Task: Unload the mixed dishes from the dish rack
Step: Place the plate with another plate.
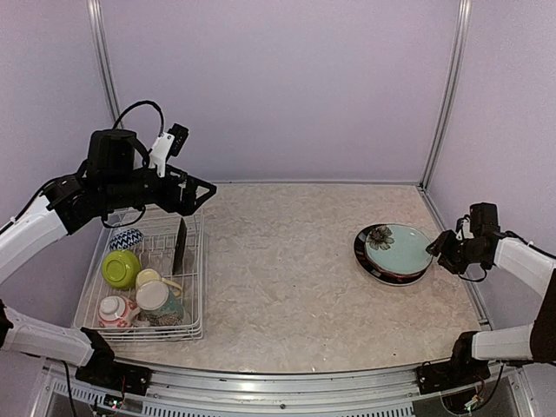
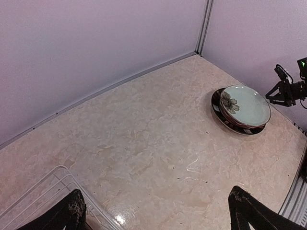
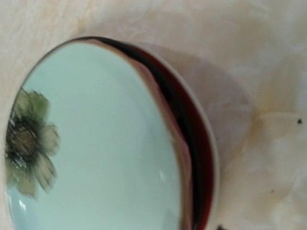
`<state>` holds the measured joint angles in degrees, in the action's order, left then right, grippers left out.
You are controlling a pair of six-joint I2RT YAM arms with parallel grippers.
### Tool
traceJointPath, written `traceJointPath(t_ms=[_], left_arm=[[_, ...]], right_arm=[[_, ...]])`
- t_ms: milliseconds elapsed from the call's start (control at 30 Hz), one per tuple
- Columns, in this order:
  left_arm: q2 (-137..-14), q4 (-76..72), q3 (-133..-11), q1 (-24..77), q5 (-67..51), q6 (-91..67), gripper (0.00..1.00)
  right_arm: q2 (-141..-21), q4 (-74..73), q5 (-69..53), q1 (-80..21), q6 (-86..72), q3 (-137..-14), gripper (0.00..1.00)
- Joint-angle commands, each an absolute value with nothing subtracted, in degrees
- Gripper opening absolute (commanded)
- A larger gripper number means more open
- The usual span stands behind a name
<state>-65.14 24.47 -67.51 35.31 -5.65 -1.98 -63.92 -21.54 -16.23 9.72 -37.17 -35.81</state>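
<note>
Left jaws wide apart above dish rack (image 1: pixel 199 278) at desk (image 1: pixel 287 287) near left, right jaws, spread unclear, just beside pale teal plate (image 1: pixel 404 248) stacked on dark red plate (image 1: pixel 391 279) at right

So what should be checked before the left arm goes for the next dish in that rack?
1. Is the left gripper open, with nothing between its fingers: ok.
2. Is the upright plate standing in the dish rack, near the left gripper: ok.
3. Is the teal plate resting flat on the dark red plate: ok.
4. Is the right gripper clear of that stack's rim: cannot tell, it hangs very close.
5. Is there bare table between rack and stack for more dishes: ok.
</note>
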Motion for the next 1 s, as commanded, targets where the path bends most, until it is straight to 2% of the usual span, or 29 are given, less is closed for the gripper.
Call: traceJointPath(t_ms=[0, 100, 267, 433, 567, 667, 800, 867, 967], left_arm=[[-65.3, 24.1, -67.0, 34.1, -7.5, -3.2, 0.99], [-65.5, 24.3, -67.0, 33.5, -7.6, -3.3, 0.99], [-65.7, 24.4, -67.1, 33.0, -6.9, -3.7, 0.99], [-66.4, 25.0, -67.5, 33.0, -4.5, -5.2, 0.99], [-67.6, 29.2, -69.7, 32.8, 6.0, -11.9, 0.99], [-69.2, 34.9, -71.4, 31.0, 9.7, -16.1, 0.99], [-71.1, 40.3, -70.7, 26.0, 6.3, -21.9, 0.98], [-72.3, 41.5, -69.6, 23.2, 3.4, -24.7, 0.94], [-73.8, 41.0, -67.2, 19.2, -1.8, -27.8, 0.86]], right_arm=[[-65.4, -22.8, -14.7, 10.2, -35.6, -37.1, 0.44], [-66.6, -21.7, -15.4, 10.3, -35.8, -37.2, 0.38], [-65.2, -21.6, -15.8, 10.0, -35.7, -37.5, 0.39], [-61.2, -25.8, -14.0, 8.2, -32.9, -38.8, 0.59], [-58.5, -27.7, -10.6, 4.2, -32.9, -39.0, 0.76], [-59.9, -27.6, -9.5, 0.9, -34.3, -40.0, 0.81], [-64.0, -28.5, -5.1, -6.5, -35.1, -45.0, 0.88], [-65.9, -29.8, -3.2, -9.3, -33.9, -47.5, 0.90], [-66.8, -32.8, 0.0, -9.5, -32.0, -49.4, 1.00]])
